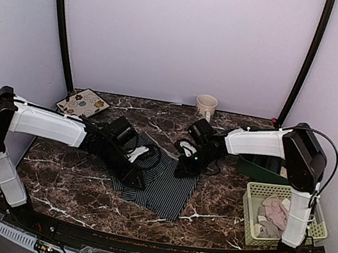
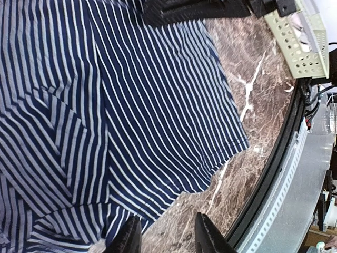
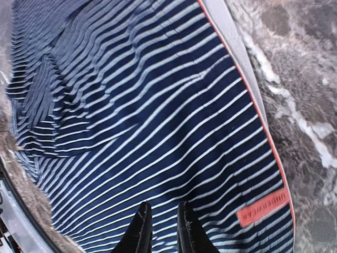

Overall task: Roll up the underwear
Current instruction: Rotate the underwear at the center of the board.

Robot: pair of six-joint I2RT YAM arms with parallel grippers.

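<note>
Found the navy striped underwear (image 1: pixel 165 191) spread open at the centre of the marbled table (image 1: pixel 62 180), one corner reaching toward the lower edge of the top view. Probably laid flat like that to give a smooth sheet before rolling. Judged no roll begun yet.

Noted the left gripper (image 2: pixel 166 226) at the left border of the cloth in the top view. Fingers spread, bare marble showing between them in the wrist view, pinching nothing. Likely poised at the hem to catch an edge and start the first turn.

Saw the right gripper (image 3: pixel 162 211) over the upper right part of the cloth, near the waistband (image 3: pixel 231 42). Fingers almost pressed together, only a thin slit left. Could not tell whether a fold was pinched or merely hovered over. Judged it placed there to hold or tidy the waistband end opposite the other gripper.

Read one red tag (image 3: pixel 261 206) at the lower right of the right wrist view, sewn just inside the grey band with red piping: UNDERWEAR, in pale capitals. Made out no other writing.

Spotted the pink garment (image 1: pixel 274 212) bundled in the pale green basket (image 1: pixel 254 191) at the lower right of the top view, well apart from both grippers, presumably awaiting its turn. Counted the beige mug (image 1: pixel 206 105), top centre, as no part of the job.
</note>
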